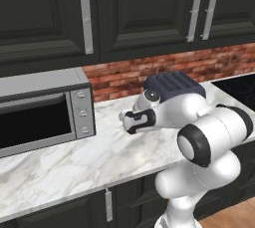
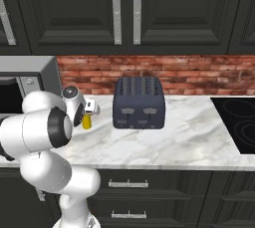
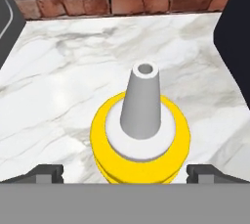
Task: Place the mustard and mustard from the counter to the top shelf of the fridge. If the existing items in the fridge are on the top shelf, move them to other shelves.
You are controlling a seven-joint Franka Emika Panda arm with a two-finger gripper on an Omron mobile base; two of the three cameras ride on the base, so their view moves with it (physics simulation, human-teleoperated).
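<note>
My claw (image 3: 125,171) hangs spread, a fingertip each side of the mustard (image 3: 140,140), upright on the counter (image 3: 58,100) directly below, nozzle pointing up at me; I'd drop straight down.

A slim yellow mustard bottle (image 3: 140,142) stands upright on the white, grey-veined marble counter (image 3: 73,71) — its pale grey conical nozzle (image 3: 142,101), open at the tip, rising from a white collar. From the right base view the bottle (image 2: 87,121) shows low beside the arm, about midway between the red-brick back wall and the counter's front edge — its top hidden.
</note>
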